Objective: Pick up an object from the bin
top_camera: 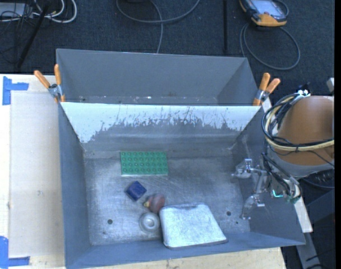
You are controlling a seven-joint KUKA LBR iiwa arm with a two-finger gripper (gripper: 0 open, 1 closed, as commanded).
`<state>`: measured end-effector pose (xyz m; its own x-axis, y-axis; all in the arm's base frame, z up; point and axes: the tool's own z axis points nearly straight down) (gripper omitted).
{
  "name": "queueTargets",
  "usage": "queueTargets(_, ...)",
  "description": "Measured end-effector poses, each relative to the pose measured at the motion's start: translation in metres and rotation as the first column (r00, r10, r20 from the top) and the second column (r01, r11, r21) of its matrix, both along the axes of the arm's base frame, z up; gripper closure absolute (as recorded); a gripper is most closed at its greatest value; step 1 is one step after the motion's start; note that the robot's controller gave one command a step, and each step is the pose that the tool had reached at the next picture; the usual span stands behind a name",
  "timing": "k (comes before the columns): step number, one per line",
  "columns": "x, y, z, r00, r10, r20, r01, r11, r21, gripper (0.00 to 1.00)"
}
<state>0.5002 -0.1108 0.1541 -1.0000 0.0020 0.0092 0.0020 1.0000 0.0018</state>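
My gripper (244, 190) hangs over the right side of the bin floor, close to the right wall. Its two metal fingers stand apart, so it is open, with nothing between them. The nearest loose thing is a folded white cloth (192, 225), lying flat at the front of the bin, to the left of the gripper and apart from it. A small reddish-brown lump (156, 202) touches the cloth's upper left corner. A round silver cap (149, 222) lies just left of the cloth.
A small blue block (136, 191) sits left of the lump. A flat green studded plate (143, 163) lies further back at centre left. The arm with its cables stands outside the bin's right wall.
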Motion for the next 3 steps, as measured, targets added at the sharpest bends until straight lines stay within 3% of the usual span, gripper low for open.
queueTargets(1,-0.016,0.076,-0.083,0.996,-0.085,0.016,0.085,0.996,-0.003,0.00)
queueTargets(2,-0.029,0.018,-0.054,0.972,-0.233,0.009,0.234,0.972,-0.003,0.00)
queueTargets(3,-0.027,0.020,-0.054,0.981,-0.192,0.007,0.192,0.981,-0.002,0.00)
